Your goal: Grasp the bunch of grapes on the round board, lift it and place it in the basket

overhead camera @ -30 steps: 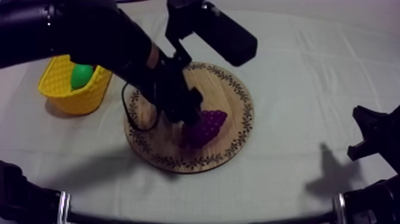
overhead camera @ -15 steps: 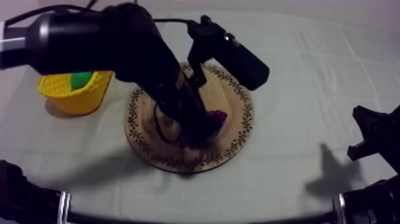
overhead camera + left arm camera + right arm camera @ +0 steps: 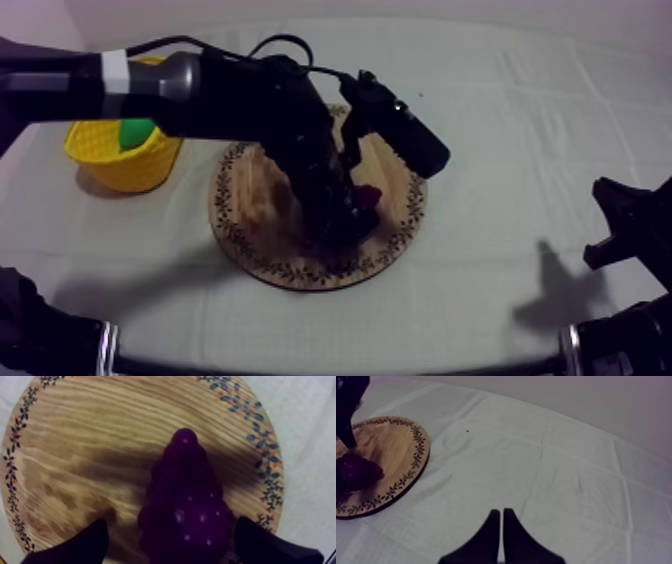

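- Grapes (image 3: 187, 506) lie on the board (image 3: 90, 451).
- Left gripper (image 3: 171, 522) is down over them, its fingers (image 3: 90, 543) spread either side of the broad end (gaps show both sides).
- The bunch's long axis runs out between the fingers, so closing should pinch its width.
- Right gripper (image 3: 501, 521) is closed on nothing, well away.
- Basket (image 3: 120, 160) is on the left arm's side.

Robot lab bench: cloth-draped table (image 3: 520, 130) worked by a black arm (image 3: 200, 95)

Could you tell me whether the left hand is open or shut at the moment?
Open: the left hand has its fingers apart on either side of the grapes, on the board.
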`<state>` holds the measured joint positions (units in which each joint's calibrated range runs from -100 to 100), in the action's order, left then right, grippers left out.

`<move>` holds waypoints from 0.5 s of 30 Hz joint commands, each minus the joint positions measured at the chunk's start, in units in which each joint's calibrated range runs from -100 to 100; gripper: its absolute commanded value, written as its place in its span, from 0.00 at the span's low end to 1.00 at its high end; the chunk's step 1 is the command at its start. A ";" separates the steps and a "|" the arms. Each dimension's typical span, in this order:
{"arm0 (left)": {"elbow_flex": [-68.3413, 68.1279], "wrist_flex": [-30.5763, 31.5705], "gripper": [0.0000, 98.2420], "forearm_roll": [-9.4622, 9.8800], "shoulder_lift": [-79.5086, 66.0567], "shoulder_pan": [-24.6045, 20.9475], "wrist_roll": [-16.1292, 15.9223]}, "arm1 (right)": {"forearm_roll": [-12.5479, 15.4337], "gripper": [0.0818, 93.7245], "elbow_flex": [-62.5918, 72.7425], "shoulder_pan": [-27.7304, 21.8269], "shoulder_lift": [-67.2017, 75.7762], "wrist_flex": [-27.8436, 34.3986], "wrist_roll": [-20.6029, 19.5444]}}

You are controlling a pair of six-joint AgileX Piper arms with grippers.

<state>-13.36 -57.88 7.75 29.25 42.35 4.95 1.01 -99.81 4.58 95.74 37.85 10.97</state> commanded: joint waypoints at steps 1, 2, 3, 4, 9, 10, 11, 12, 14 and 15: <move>1.42 -1.04 0.97 -0.19 1.45 -0.11 -0.34 | -0.01 0.00 0.03 0.02 0.01 -0.03 0.00; 2.02 -1.59 0.97 -0.27 1.97 -0.16 -0.57 | -0.01 0.00 0.03 0.02 0.01 -0.03 0.00; 2.58 -2.14 0.97 -0.37 2.44 -0.19 -0.82 | -0.01 0.00 0.03 0.02 0.01 -0.03 0.00; 3.07 -2.72 0.97 -0.48 2.87 -0.21 -1.13 | -0.01 0.00 0.03 0.02 0.01 -0.03 0.00; 4.92 -5.26 0.95 -1.14 4.70 -0.34 -2.75 | -0.01 0.00 0.03 0.02 0.01 -0.03 0.00; 5.34 -5.73 0.94 -1.35 5.05 -0.40 -3.02 | -0.01 0.00 0.03 0.02 0.01 -0.03 0.00; 5.81 -6.23 0.92 -1.58 5.42 -0.51 -3.28 | -0.01 0.00 0.03 0.02 0.01 -0.03 0.00; 6.36 -6.77 0.90 -1.84 5.84 -0.65 -3.57 | -0.01 0.00 0.03 0.02 0.01 -0.03 0.00; 7.75 -7.94 0.86 -2.40 6.68 -1.00 -4.06 | -0.01 0.00 0.03 0.02 0.01 -0.03 0.00; 8.46 -8.53 0.83 -2.69 7.11 -1.17 -4.26 | -0.01 0.00 0.03 0.02 0.01 -0.03 0.00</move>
<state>-5.68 -65.90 5.25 36.12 41.29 0.85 1.01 -99.81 4.58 95.74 37.85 10.97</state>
